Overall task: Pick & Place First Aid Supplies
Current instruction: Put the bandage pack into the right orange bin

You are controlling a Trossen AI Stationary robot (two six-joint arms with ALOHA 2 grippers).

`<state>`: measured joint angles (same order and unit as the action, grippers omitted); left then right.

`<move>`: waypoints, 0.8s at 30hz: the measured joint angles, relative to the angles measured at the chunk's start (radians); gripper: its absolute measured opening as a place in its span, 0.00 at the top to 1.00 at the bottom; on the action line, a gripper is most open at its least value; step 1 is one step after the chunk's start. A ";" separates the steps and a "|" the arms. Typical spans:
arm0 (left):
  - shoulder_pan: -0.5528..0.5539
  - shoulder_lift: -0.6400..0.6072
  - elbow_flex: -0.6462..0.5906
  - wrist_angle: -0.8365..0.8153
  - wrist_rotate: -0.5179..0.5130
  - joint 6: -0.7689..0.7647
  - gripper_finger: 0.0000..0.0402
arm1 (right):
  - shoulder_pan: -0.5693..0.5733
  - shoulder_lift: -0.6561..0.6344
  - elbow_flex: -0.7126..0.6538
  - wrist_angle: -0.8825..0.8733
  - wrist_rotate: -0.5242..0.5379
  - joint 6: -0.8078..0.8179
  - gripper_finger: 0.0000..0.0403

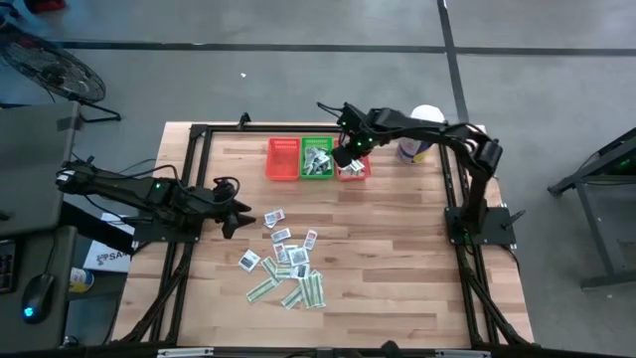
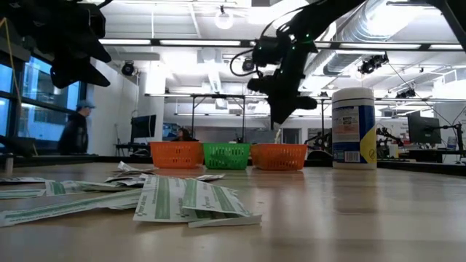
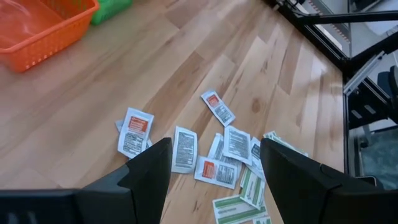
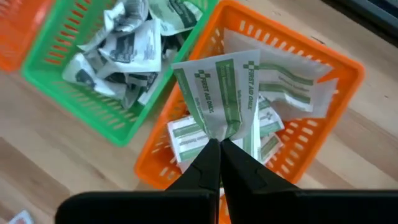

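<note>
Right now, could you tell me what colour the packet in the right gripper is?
White with green stripes and print, clearest in the right wrist view.

Green-and-white striped strip (image 4: 219,93); white packets (image 3: 184,148) with dark print, some orange-marked; orange basket (image 4: 323,68), green basket (image 4: 74,93); pale wood table (image 1: 397,259).

Three baskets (image 1: 316,159) side by side behind the loose packets (image 1: 286,261), tub (image 1: 417,146) to their right.
</note>
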<state>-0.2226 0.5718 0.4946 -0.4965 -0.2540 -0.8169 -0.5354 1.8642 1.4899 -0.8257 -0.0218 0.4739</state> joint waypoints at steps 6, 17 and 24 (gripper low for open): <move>0.000 0.000 0.000 0.000 -0.003 -0.004 0.40 | -0.002 0.036 0.002 0.022 0.004 -0.003 1.00; 0.000 0.000 0.000 0.002 -0.003 -0.004 0.40 | 0.004 0.096 0.002 0.023 -0.008 -0.029 1.00; 0.000 0.000 0.000 0.001 -0.003 -0.003 0.40 | 0.004 0.096 0.002 0.008 -0.004 -0.027 1.00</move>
<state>-0.2226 0.5716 0.4942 -0.4953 -0.2565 -0.8196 -0.5316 1.9598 1.4914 -0.8176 -0.0257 0.4465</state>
